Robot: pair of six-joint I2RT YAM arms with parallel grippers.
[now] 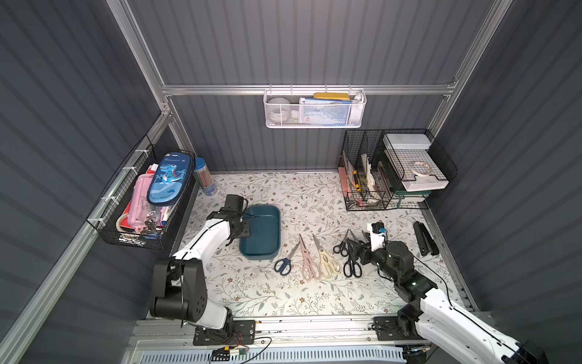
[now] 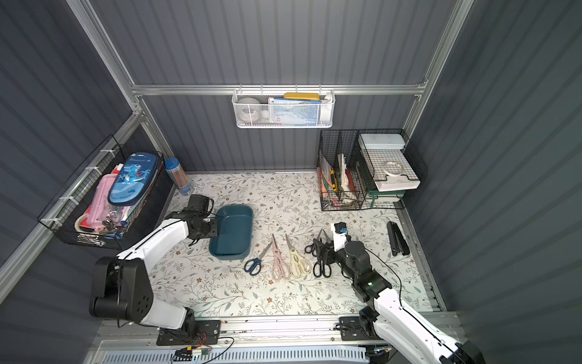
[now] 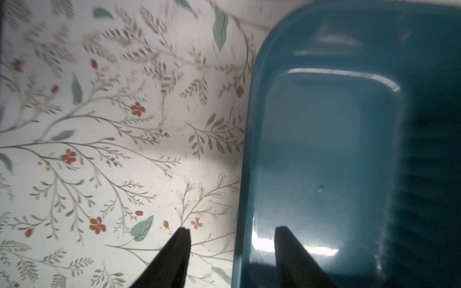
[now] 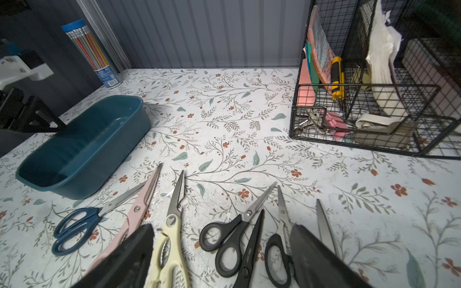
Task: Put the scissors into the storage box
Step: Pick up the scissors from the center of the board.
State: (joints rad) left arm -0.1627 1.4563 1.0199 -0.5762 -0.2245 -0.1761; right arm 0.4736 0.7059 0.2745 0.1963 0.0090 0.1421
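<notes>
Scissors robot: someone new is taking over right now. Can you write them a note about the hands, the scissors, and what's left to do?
Left gripper: open, empty, one finger outside the storage box wall and one inside.
Right gripper: open, empty, over the black-handled scissors.
Scissors: the blue pair, pink shears, cream shears and the black ones lie in a row on the table beside the box.
Done: nothing yet; the box is empty.
Left: every pair goes into the box.
</notes>
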